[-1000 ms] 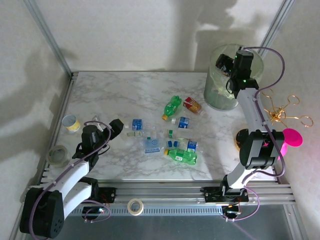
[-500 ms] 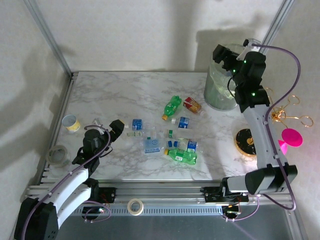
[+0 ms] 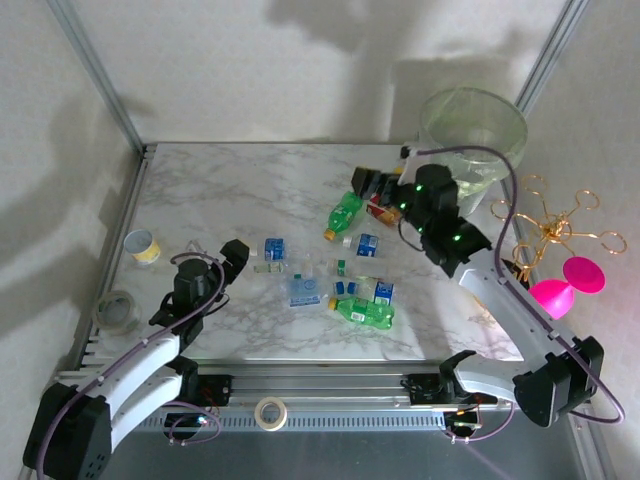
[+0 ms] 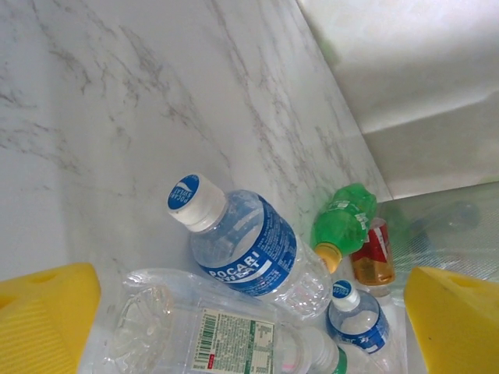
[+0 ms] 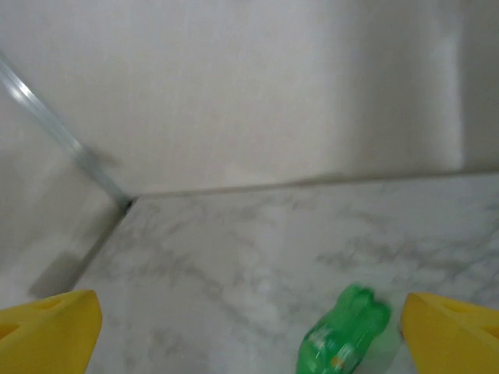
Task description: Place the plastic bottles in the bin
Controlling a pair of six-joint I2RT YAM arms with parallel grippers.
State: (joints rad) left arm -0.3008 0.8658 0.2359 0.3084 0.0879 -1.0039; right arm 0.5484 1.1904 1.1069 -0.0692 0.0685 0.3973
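The plastic bottles (image 3: 340, 272) lie scattered on their sides across the middle of the marble table (image 3: 250, 180) in my top view; mostly clear ones with blue labels, a green one (image 3: 345, 212) at the upper edge of the group, another green one (image 3: 366, 313) at the lower edge, and a red-labelled one (image 3: 384, 211) partly hidden. The bin (image 3: 474, 130) stands upright at the upper right of that view, in the table's far right corner area, close to the cluster.

The right gripper (image 3: 366, 183) hangs just above the upper green bottle and the red one; on its wrist camera I see its yellow fingers (image 5: 47, 335) spread to the frame's lower corners, released, gripping nothing, with that green bottle between them lower right.

The left gripper (image 3: 232, 258) sits just left of the cluster; its fingers (image 4: 43, 327) are wide apart too, released; a clear barcode-labelled bottle (image 4: 226, 339) lies in the gap at the frame's bottom, and a blue-labelled one (image 4: 249, 249) just beyond it.

Left of the frame I have a yellow-banded cup (image 3: 143, 246) and a tape roll (image 3: 118, 310).
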